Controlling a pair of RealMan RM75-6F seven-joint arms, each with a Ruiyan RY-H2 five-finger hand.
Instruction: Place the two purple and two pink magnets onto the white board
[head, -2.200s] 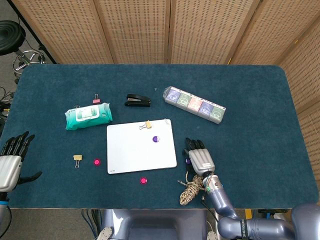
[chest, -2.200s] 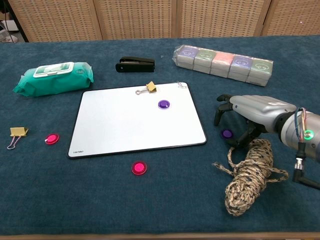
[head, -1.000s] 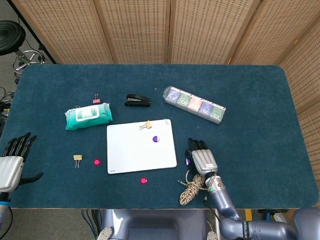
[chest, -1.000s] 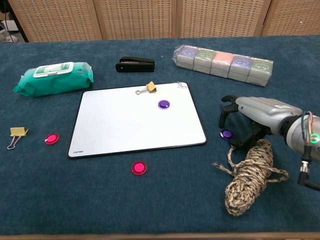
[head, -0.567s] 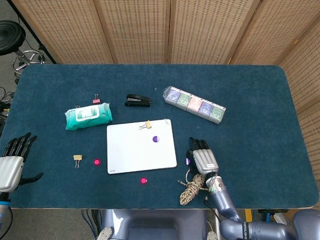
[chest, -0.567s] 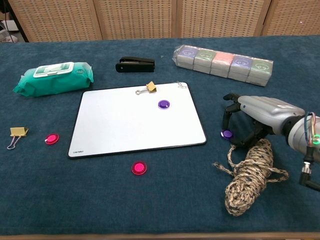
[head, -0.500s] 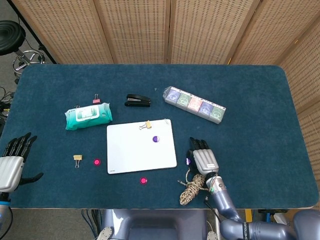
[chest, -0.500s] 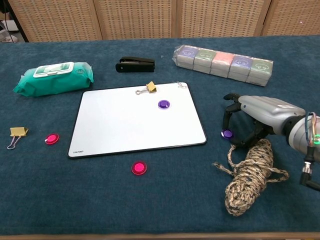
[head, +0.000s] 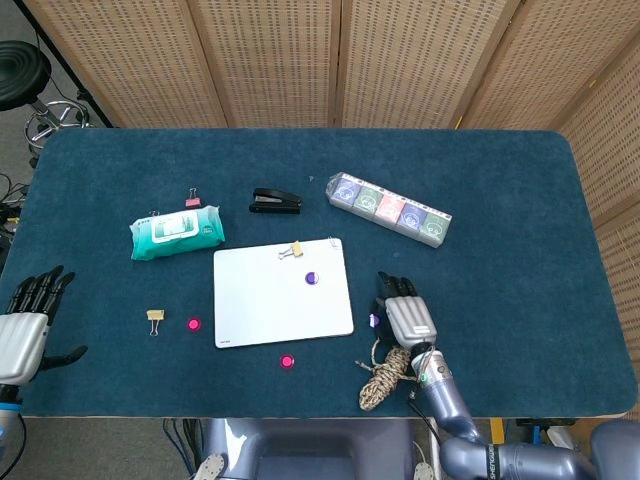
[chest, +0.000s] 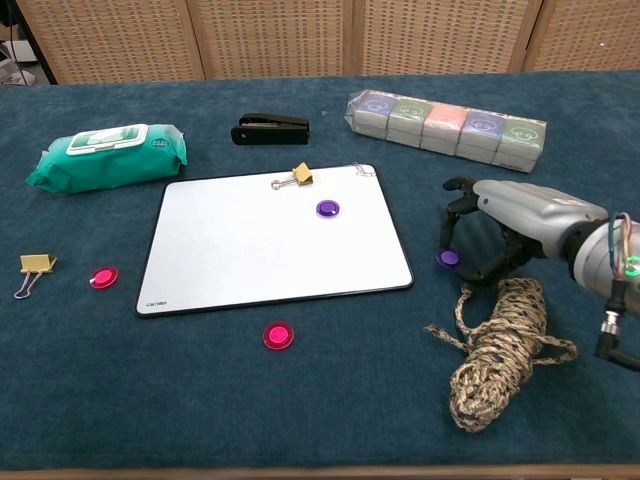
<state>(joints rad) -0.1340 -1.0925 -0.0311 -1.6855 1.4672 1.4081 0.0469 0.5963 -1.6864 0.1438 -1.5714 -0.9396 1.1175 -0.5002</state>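
Right robot hand pinching one purple magnet just off the right edge of the white board, beside the rope coil. Second purple magnet on the board; both pink magnets on the worktop. Left robot hand spread, holding nothing, at the left edge.

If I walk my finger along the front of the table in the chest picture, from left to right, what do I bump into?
yellow binder clip → pink magnet → second pink magnet → purple magnet pinched by the right hand → rope bundle
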